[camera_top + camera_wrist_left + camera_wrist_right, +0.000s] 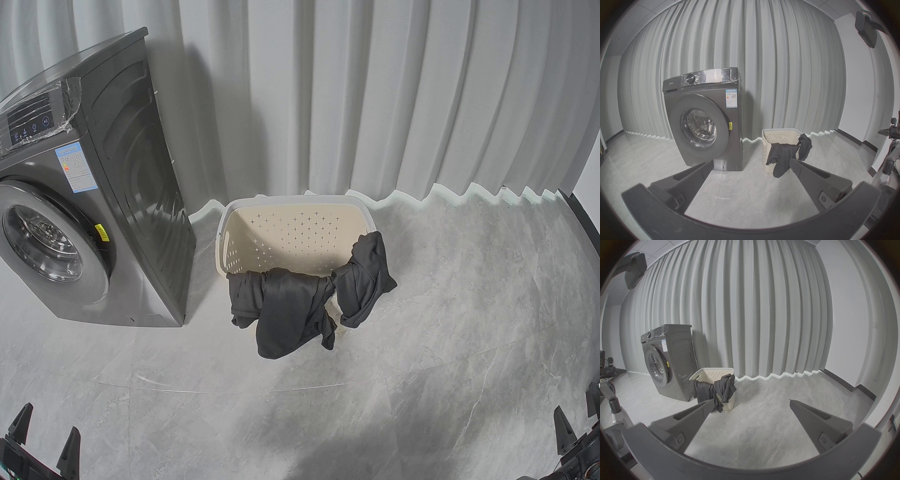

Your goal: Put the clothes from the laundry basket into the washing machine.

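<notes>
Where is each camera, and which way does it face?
Head view: on the head, looking down at laundry basket and washing machine; left gripper, right gripper at lower corners.
Left wrist view: low, facing the machine's door past open fingers.
Right wrist view: low, facing the basket past open fingers.
All three share the clothes draped over the basket.

- washing machine (137, 187): dark grey metal casing, smooth satin sheen; glossy glass door (44, 245); crinkled clear plastic film (39, 115) over the panel
- laundry basket (294, 232): cream plastic, matt, perforated
- clothes (287, 312): dark grey cloth, soft, matt
- floor (469, 312): grey marble-look, smooth, polished
- curtain (375, 94): white cloth, pleated
</notes>
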Tool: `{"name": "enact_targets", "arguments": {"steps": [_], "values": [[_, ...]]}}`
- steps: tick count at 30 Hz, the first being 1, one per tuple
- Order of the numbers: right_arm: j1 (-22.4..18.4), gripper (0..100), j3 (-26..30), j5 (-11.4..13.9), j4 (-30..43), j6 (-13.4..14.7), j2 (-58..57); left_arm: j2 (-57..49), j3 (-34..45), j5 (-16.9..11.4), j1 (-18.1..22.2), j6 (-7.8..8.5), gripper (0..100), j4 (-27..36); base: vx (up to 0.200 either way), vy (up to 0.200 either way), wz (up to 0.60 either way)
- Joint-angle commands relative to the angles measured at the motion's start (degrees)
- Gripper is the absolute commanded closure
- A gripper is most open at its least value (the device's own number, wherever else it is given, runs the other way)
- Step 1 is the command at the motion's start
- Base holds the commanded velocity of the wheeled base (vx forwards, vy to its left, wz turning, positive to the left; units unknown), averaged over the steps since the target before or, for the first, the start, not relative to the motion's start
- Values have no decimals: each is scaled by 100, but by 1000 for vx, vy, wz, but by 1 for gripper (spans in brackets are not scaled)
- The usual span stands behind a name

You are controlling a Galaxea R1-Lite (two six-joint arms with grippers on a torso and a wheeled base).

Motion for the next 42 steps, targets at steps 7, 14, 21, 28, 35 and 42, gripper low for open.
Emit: {"name": "enact_targets", "arguments": {"steps": [7, 14, 21, 28, 35, 42], "values": [[1, 0, 101, 11, -1, -3, -66, -94, 101, 1, -5, -12, 0, 0, 200, 0, 0], [1, 0, 101, -16, -10, -3, -57, -94, 101, 1, -5, -4, 0, 0, 200, 0, 0], [1, 0, 101, -16, -1, -3, -66, -94, 101, 1, -5, -4, 0, -9, 29, 0, 0], [1, 0, 101, -42, -10, -3, -57, -94, 101, -8, -5, -21, 0, 0, 114, 0, 0], [1, 0, 101, -42, -1, -3, -49, -94, 101, 1, -5, -12, 0, -9, 200, 0, 0], [1, 0, 101, -42, -1, 40, -66, -94, 101, 1, -5, -4, 0, -9, 29, 0, 0]]}}
